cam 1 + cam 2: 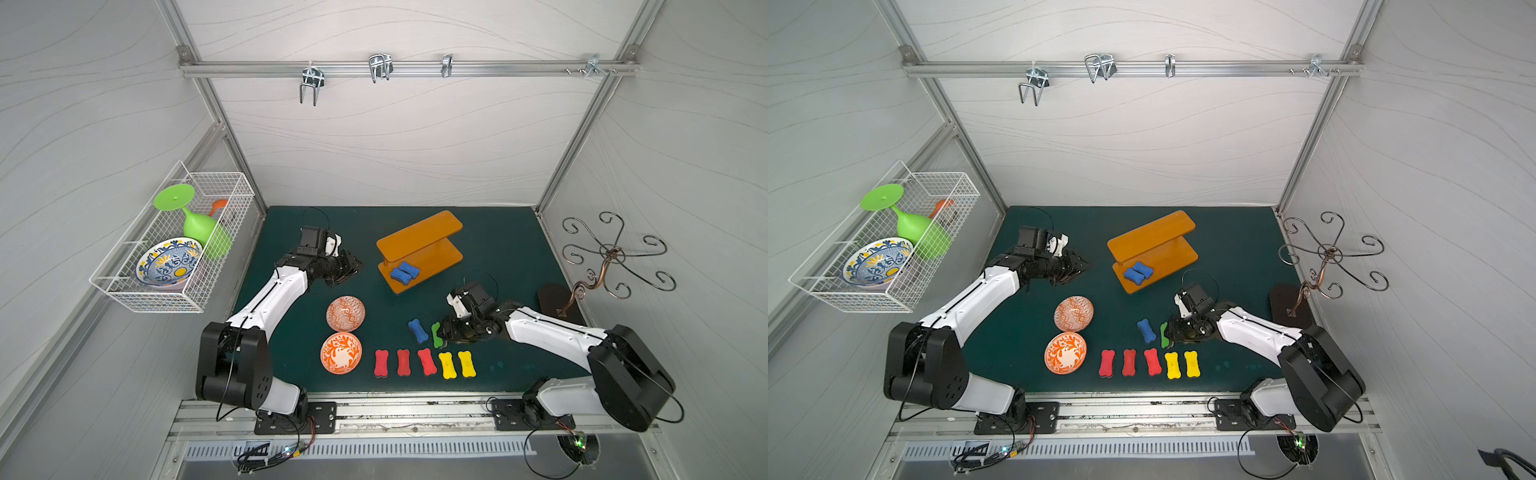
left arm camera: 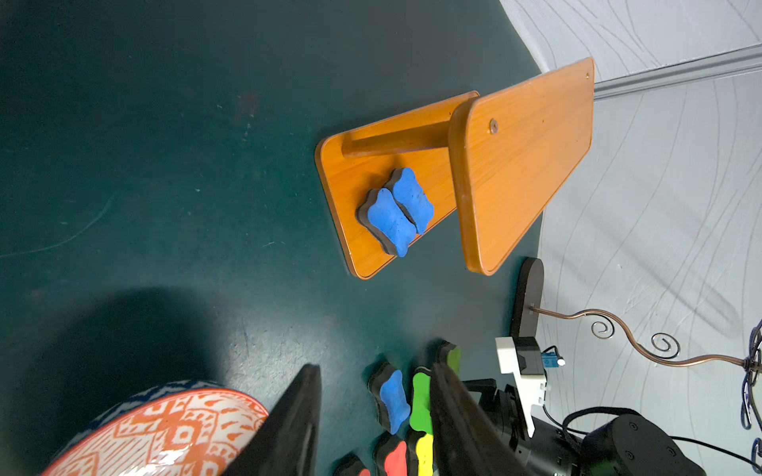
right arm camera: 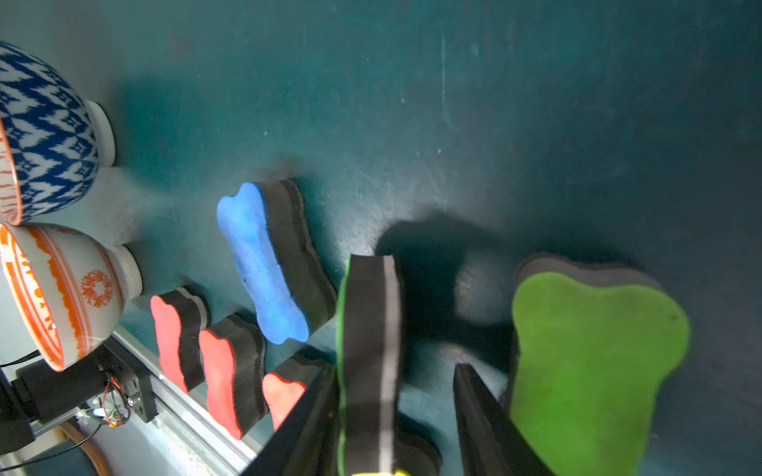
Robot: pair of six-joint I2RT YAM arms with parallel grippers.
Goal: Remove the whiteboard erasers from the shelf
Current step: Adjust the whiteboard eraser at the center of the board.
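Observation:
The orange shelf (image 1: 419, 232) stands at mid-table, and two blue whiteboard erasers (image 1: 404, 272) lie side by side on its lower board (image 2: 350, 185). On the mat in front lie three red erasers (image 1: 403, 362), two yellow ones (image 1: 457, 364) and a blue one (image 1: 418, 330). A green eraser (image 3: 367, 329) stands on edge against one finger of my right gripper (image 3: 396, 369). That gripper is open, with a gap to the other finger. A second green eraser (image 3: 593, 350) lies just outside that finger. My left gripper (image 1: 351, 268) hovers open and empty, left of the shelf.
Two orange patterned bowls (image 1: 345, 313) (image 1: 341, 353) sit left of the eraser row. A white wire basket (image 1: 174, 299) on the left wall holds a green glass and a blue bowl. A copper hook stand (image 1: 615, 253) rises from its dark base (image 1: 552, 299) at the right.

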